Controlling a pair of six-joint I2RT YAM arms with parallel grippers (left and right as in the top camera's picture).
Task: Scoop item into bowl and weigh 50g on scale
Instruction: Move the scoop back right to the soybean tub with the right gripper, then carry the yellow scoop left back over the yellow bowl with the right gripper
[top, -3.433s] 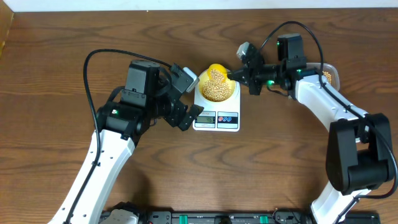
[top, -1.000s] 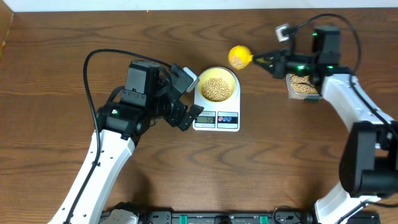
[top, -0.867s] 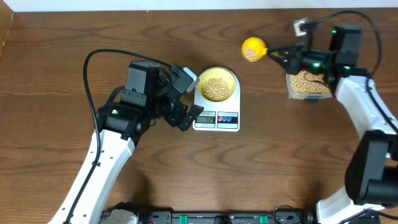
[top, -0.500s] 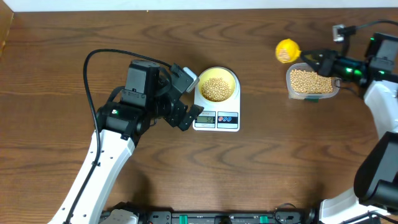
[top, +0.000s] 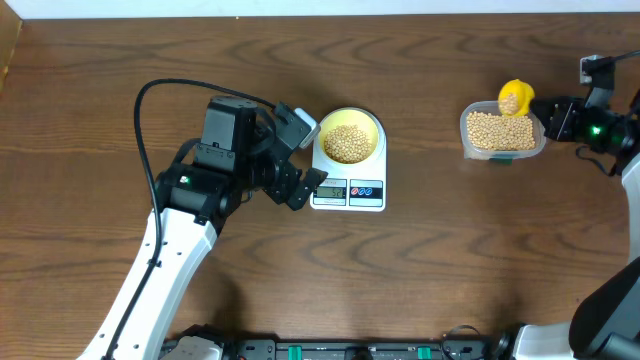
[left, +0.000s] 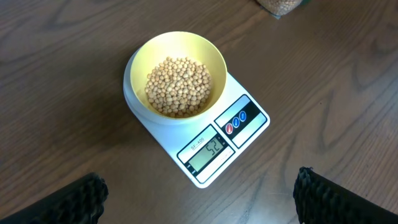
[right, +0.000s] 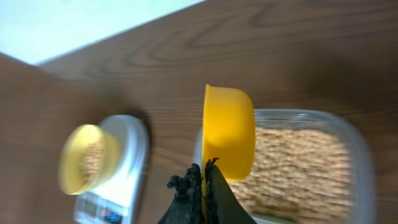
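**Q:** State the layout, largest item first.

**A:** Wooden table (top: 100, 60). The left arm (top: 170, 240) enters from the near left edge, and a black cable (top: 145, 110) loops out behind it. The right arm (top: 625, 150) is at the right edge, mostly cut off in the overhead view. The white scale (top: 348, 185) sits at table centre. A clear container (top: 503, 135), part-filled with more of the beans, stands well apart to the right of the scale. The pale-yellow bowl (left: 177, 74) stands on the scale's round platform. A yellow scoop (top: 515, 97) is at the container's far rim.

**Q:** Where is the task material?

**A:** The beans (left: 178, 86) lie heaped in the bottom of the bowl, below its rim.

**Q:** Gripper status?

**A:**
- Left gripper (left: 200, 202): the jaws are spread wide with nothing between them, and it sits just beside the scale's left edge.
- Right gripper (right: 200, 183): the jaws are closed tight on the scoop's handle, with the cup turned on edge above the container.

**Q:** Obstructions?

**A:** In the right wrist view, the scoop's cup hides part of the container. The scale and bowl appear behind it, blurred. In the left wrist view, the bowl and display show in full.

**Q:** Readable markings?

**A:** The display (left: 208, 151) appears to read 52. The print above it is too small to read. There are three round buttons (left: 236, 121), one red and two blue, with illegible symbols.
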